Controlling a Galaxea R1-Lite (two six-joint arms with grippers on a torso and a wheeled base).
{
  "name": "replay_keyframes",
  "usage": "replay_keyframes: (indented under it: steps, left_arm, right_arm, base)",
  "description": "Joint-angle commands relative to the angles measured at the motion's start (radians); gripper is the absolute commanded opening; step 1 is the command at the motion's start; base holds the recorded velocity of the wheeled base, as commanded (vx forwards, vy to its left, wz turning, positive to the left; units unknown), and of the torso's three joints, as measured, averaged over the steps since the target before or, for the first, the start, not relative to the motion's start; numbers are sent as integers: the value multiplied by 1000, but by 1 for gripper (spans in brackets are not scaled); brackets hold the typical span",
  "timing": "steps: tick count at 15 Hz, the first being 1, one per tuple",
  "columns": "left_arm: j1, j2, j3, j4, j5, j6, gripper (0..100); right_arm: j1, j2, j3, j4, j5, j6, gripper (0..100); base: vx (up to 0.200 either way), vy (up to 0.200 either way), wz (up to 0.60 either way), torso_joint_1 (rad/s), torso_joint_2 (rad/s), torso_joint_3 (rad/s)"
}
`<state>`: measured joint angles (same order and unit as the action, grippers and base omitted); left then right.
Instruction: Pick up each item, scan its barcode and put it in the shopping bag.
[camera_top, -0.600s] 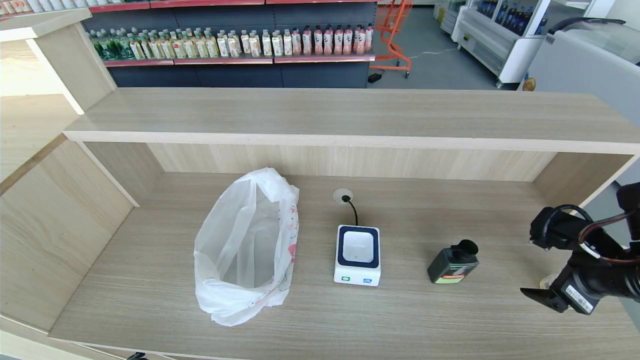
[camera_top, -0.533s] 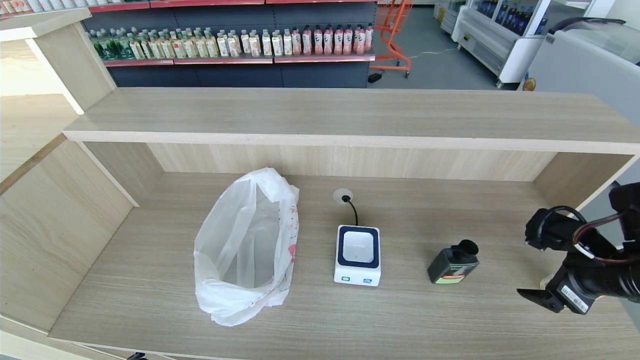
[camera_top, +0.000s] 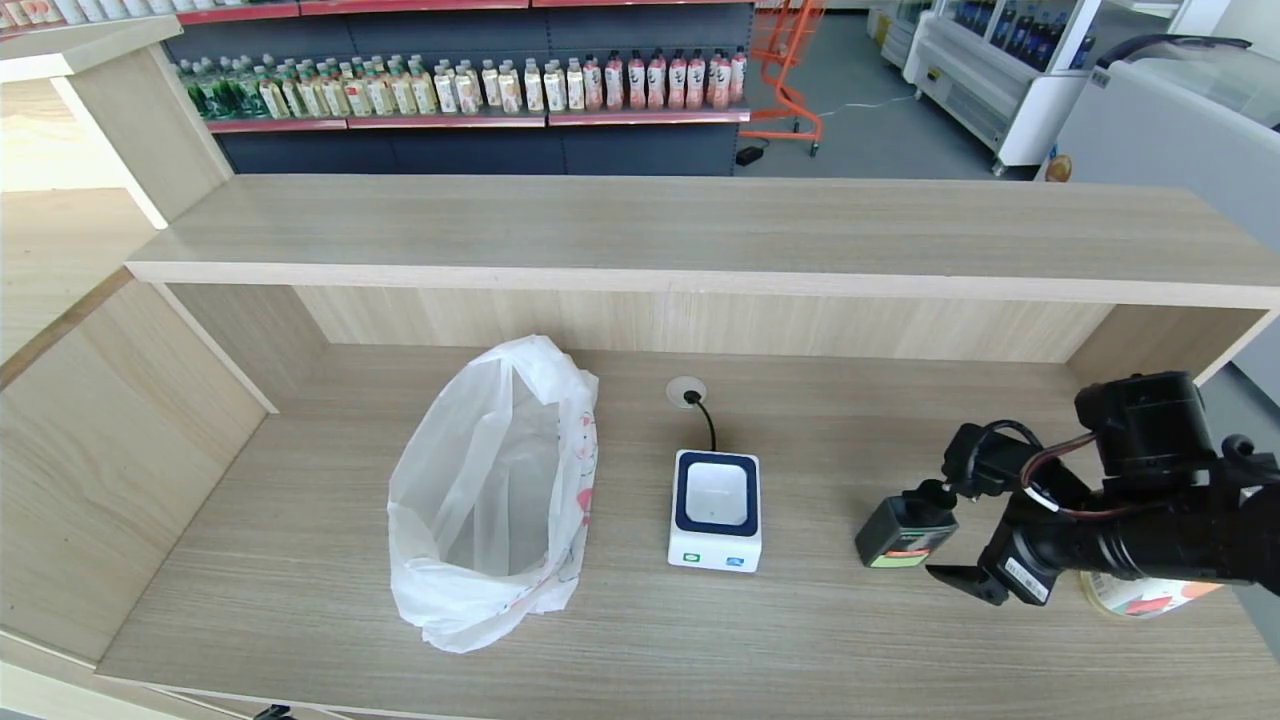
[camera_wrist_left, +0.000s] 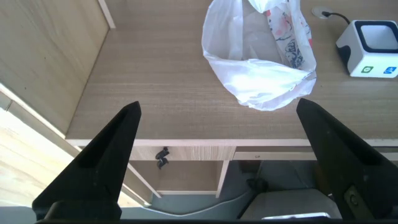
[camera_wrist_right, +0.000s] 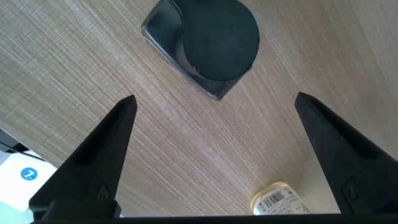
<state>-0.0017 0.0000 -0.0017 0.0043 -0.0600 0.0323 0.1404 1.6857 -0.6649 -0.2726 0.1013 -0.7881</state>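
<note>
Checkout desk (camera_top: 800, 640). The shopping bag (camera_top: 495, 500), mouth open, lies left of centre, and the scanner (camera_top: 714, 510) stands at the centre. The dark bottle (camera_top: 903, 532) with a black cap rests right of the scanner, well apart from the bag. The right gripper (camera_wrist_right: 216, 99), spread wide and empty, hangs just beside the bottle. A labelled item (camera_top: 1140, 597) lies near the right edge, partly under that arm. The left gripper (camera_wrist_left: 219, 104), likewise spread and empty, hangs off the front edge near the bag.
</note>
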Motion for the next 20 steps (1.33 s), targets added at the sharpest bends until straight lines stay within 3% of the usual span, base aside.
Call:
replay_keyframes:
  steps: [1,5,8,9,17,20]
  left_arm:
    - [0,2,0,0,0,0,100]
    - [0,2,0,0,0,0,100]
    - [0,0,0,0,0,0,100]
    - [0,2,0,0,0,0,100]
    - [0,0,0,0,0,0,100]
    - [0,0,0,0,0,0,100]
  right_arm:
    - [19,80,-21,-17,3,0,100]
    - [45,117,-55,-22,81,0,100]
    - [54,153,-78,-36,81,-2,100]
    - [56,160,-79,-48,83,-2,0]
    - [76,98,-39,-79,81,6,0]
    - [27,-43,-38,-91,81,53,0]
  base:
    - [0,0,0,0,0,0]
    - [0,0,0,0,0,0]
    - [0,0,0,0,0,0]
    - [0,0,0,0,0,0]
    - [0,0,0,0,0,0]
    - [0,0,0,0,0,0]
